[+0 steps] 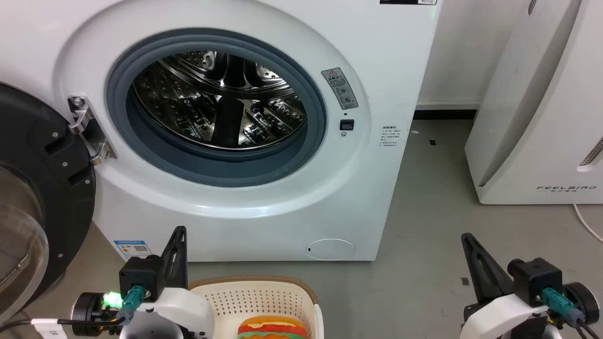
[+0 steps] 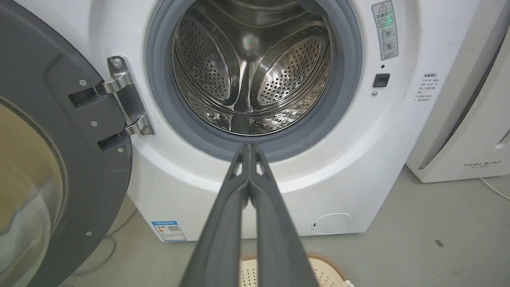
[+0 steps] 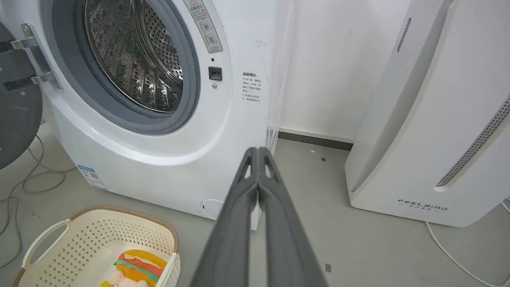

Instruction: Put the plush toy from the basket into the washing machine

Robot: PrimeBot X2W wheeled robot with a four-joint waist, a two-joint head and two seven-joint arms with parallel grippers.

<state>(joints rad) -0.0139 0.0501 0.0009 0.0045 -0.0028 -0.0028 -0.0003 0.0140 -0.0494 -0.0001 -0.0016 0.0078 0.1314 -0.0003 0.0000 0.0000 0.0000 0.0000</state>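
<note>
The hamburger plush toy [image 1: 272,328] lies in the cream basket [image 1: 256,296] on the floor before the washing machine [image 1: 264,207]; it also shows as plush toy [image 3: 137,268] inside basket [image 3: 79,239]. The washer's black-framed door [image 1: 28,188] hangs open at the left, baring the steel drum [image 1: 221,101], which has nothing inside. My left gripper [image 1: 180,231] rests shut just left of the basket; seen from its wrist, left gripper [image 2: 249,146] points at the porthole's lower rim. Over bare floor to the right, my right gripper [image 1: 465,237] is shut and holds nothing, right gripper [image 3: 258,150].
A white slanted FEELBIRD appliance [image 1: 541,117] stands to the right of the washer, with a white cable [image 1: 586,221] on the floor beside it. Grey cables [image 3: 28,179] lie on the floor at the washer's left. Grey floor [image 1: 424,226] separates the two machines.
</note>
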